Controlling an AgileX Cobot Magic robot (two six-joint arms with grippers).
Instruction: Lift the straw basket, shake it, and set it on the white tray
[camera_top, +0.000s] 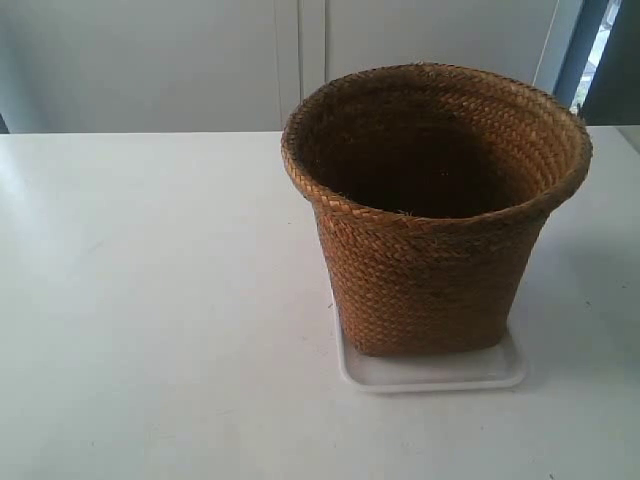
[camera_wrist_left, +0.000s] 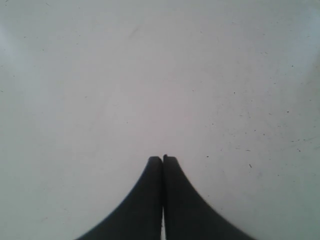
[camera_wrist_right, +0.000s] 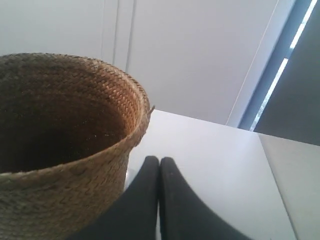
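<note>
Braided straw basket (camera_top: 430, 270), tapered, round-rimmed, upright on glossy white tray (camera_top: 432, 373) at 3 o'clock, smooth white desk (camera_top: 150, 300), pale panelled wall (camera_top: 150, 60), left gripper (camera_wrist_left: 163, 159) pressed together, right gripper (camera_wrist_right: 159, 160) likewise beside basket

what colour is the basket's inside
Dark brown, nearly black, in the brown braided-straw basket; best seen in the exterior view.

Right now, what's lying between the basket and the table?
The white tray. The basket stands on it, and the tray's rim shows along the basket's base, resting on the table. The exterior view shows this.
</note>
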